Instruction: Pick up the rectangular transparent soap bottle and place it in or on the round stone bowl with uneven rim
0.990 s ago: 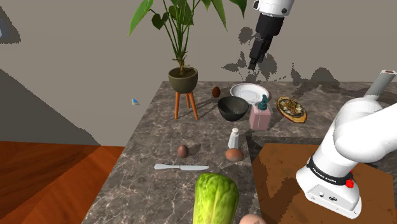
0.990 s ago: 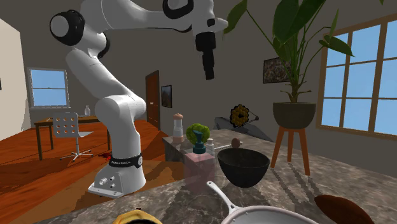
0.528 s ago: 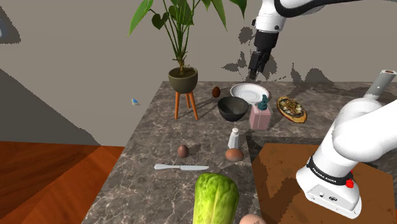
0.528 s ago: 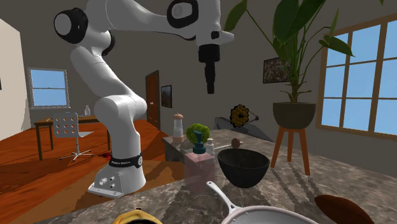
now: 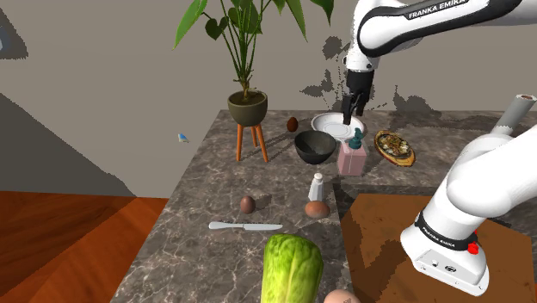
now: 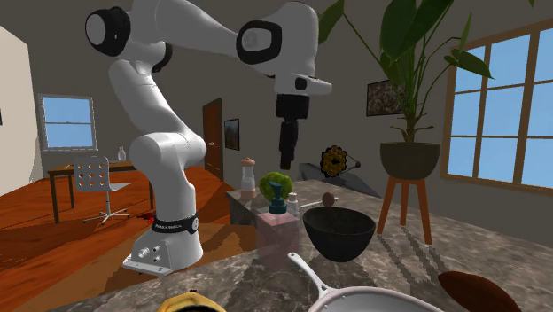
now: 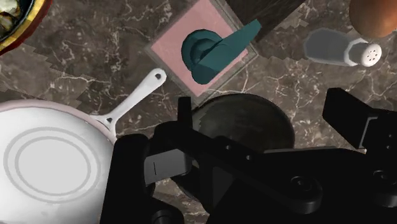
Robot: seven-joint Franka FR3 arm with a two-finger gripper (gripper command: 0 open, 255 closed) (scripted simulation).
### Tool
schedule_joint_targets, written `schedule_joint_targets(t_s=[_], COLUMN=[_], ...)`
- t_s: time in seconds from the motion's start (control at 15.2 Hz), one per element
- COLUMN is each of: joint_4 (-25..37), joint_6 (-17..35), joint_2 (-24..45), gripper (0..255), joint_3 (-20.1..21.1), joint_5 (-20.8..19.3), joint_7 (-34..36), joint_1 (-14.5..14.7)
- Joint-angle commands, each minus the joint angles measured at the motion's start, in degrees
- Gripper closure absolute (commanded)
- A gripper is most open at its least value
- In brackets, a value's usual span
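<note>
Marble counter (image 5: 215,194). The soap bottle (image 5: 351,157), a pink block with a teal pump, is seen upright on it, just beside the dark bowl (image 5: 315,146), on the shoulder view's right of that bowl. Nothing is seen inside the bowl.

The gripper (image 5: 350,109) is hung in the air above the bottle and the white frying pan (image 5: 337,126), touching neither.

Second exterior view: the gripper (image 6: 286,162) is pointed straight down, well above the bottle (image 6: 278,235), which stands against the bowl (image 6: 338,235) on that view's left. A window (image 6: 496,106) and a white chair (image 6: 93,182) are recorded here.

Wrist view: the gripper (image 7: 259,98) is seen released, fingers (image 7: 184,111) spread with nothing clasped. The bowl (image 7: 254,124) lies below the gap. The bottle (image 7: 207,54) sits past the fingertips, pump seen from above. A salt shaker (image 7: 340,48) and a brown egg (image 7: 375,16) are noted near it.

In the shoulder view a knife (image 5: 245,226), a lettuce (image 5: 291,267) and a potted plant (image 5: 248,108) are also logged.
</note>
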Motion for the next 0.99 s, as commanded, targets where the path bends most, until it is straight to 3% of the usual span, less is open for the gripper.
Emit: schedule_joint_targets(t_s=[0.0,0.59,0.92], joint_4=[-0.6,-6.1,-6.1], joint_6=[1.6,8.7,8.7], joint_2=[3.0,5.5,5.5], gripper=[0,0,0], joint_3=[-1.3,-2.2,-2.2], joint_5=[-0.8,-1.3,-1.3], joint_7=[-0.4,-0.6,-0.6], joint_1=[-1.0,-1.6,-1.6])
